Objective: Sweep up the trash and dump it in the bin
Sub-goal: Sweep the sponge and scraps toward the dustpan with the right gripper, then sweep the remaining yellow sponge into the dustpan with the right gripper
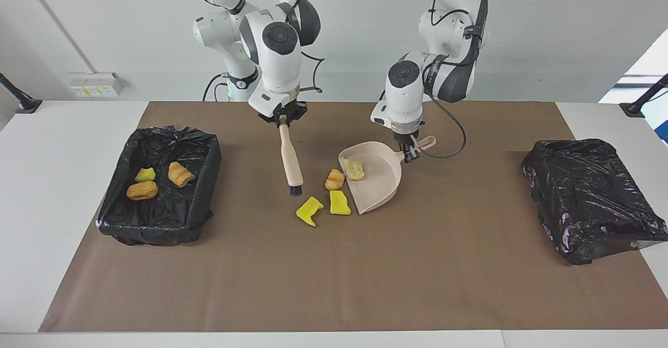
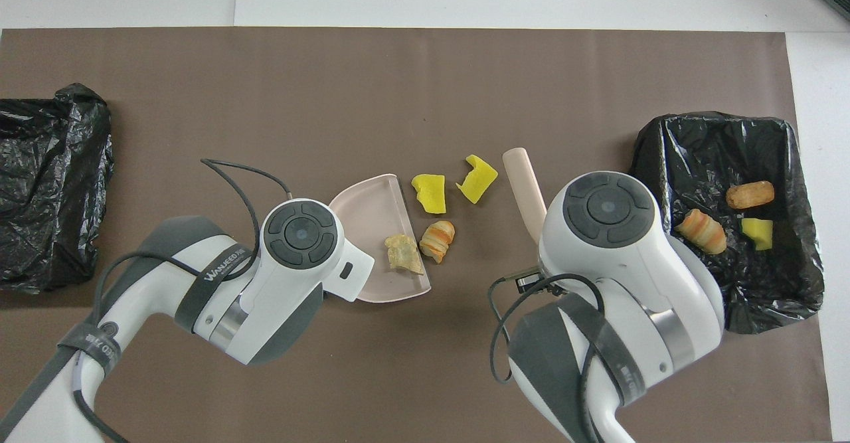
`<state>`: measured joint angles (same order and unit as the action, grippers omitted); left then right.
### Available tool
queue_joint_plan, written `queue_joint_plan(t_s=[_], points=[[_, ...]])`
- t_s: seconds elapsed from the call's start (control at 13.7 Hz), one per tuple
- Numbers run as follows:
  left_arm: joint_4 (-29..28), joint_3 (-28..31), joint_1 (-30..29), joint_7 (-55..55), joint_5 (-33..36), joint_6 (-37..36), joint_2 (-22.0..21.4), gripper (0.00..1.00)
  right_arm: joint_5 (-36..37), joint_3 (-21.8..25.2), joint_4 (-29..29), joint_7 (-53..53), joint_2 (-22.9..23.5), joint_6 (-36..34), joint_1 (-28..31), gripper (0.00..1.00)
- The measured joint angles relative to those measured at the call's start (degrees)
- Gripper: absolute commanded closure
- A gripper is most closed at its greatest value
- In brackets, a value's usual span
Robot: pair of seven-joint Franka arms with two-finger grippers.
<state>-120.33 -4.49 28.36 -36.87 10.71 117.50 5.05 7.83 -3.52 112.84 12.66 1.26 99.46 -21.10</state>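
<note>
My right gripper (image 1: 283,119) is shut on the top of the beige-handled brush (image 1: 290,160), which hangs bristles down beside the loose trash, toward the right arm's end. My left gripper (image 1: 410,150) is shut on the handle of the pale pink dustpan (image 1: 377,186), which rests on the mat. One tan lump (image 1: 355,169) lies inside the pan. An orange-brown lump (image 1: 334,179) sits just outside its lip. Two yellow chunks (image 1: 340,203) (image 1: 309,211) lie on the mat farther from the robots. In the overhead view both wrists hide the grippers; the brush handle (image 2: 521,184) and dustpan (image 2: 368,214) show.
The black-lined bin (image 1: 206,150) at the right arm's end holds three scraps. A second black bag-covered bin (image 1: 589,196) stands at the left arm's end. A brown mat (image 1: 334,285) covers the table.
</note>
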Motion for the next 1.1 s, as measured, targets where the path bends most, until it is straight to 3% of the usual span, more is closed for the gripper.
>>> queue_joint_plan(t_s=[0.15, 0.37, 0.73, 1.1], points=[[0.0, 0.0, 0.0, 1.8, 0.0, 0.0, 0.0, 1.0, 4.4, 0.0, -3.5, -1.6, 5.3, 0.0, 0.3, 1.0], [0.0, 0.0, 0.0, 2.4, 0.0, 0.0, 0.0, 1.0, 3.9, -0.9, -6.1, -3.7, 11.3, 0.2, -0.7, 1.0], [0.0, 0.0, 0.0, 2.5, 0.0, 0.0, 0.0, 1.0, -7.4, -1.7, -5.1, -5.3, 12.8, 2.3, -5.2, 1.0], [-0.1, 0.0, 0.0, 2.6, 0.0, 0.0, 0.0, 1.0, -25.3, -1.9, -3.6, -8.8, 11.7, 3.9, -7.3, 1.0]])
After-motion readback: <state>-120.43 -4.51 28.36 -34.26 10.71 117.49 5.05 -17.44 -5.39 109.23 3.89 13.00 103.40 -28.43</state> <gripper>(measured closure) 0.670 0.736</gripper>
